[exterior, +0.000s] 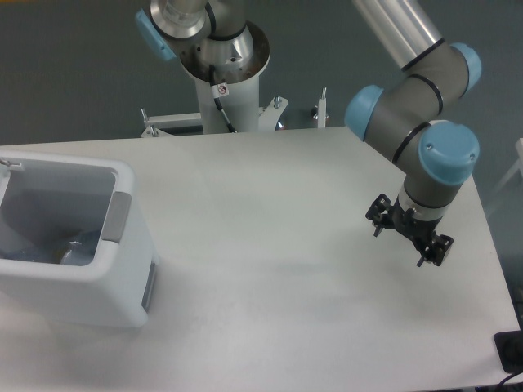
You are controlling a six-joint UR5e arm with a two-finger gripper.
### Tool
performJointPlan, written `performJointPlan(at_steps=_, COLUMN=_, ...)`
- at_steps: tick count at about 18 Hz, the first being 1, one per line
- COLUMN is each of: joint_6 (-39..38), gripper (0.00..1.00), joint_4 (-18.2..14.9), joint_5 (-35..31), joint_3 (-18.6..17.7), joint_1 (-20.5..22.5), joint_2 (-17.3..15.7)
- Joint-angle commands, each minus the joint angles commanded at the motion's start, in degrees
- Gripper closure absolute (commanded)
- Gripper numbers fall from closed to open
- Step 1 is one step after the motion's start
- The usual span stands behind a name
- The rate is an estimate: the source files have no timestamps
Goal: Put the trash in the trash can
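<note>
The tool hangs open and empty over the surface at about 3 o'clock. Well apart, at 9 o'clock, the trash can holds something clear and bluish, probably the bottle; the bag cannot be made out. Both pieces would likely be light, crushable and slippery, best pinched across a crumpled fold.

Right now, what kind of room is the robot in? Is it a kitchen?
Probably not a kitchen; it looks like a robot lab. A big grey and blue robot arm is bolted to a plain white table, the wall behind is bare grey, and only a white trash can stands there.
</note>
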State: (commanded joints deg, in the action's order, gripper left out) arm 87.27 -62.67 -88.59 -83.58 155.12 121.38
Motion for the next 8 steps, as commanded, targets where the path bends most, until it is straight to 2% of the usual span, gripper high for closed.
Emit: performJointPlan(at_steps=8, joint_6=0.1, gripper=0.00, joint_4=0.3, joint_5=0.1, joint_3=-0.3, joint_1=0.1, joint_2=0.2)
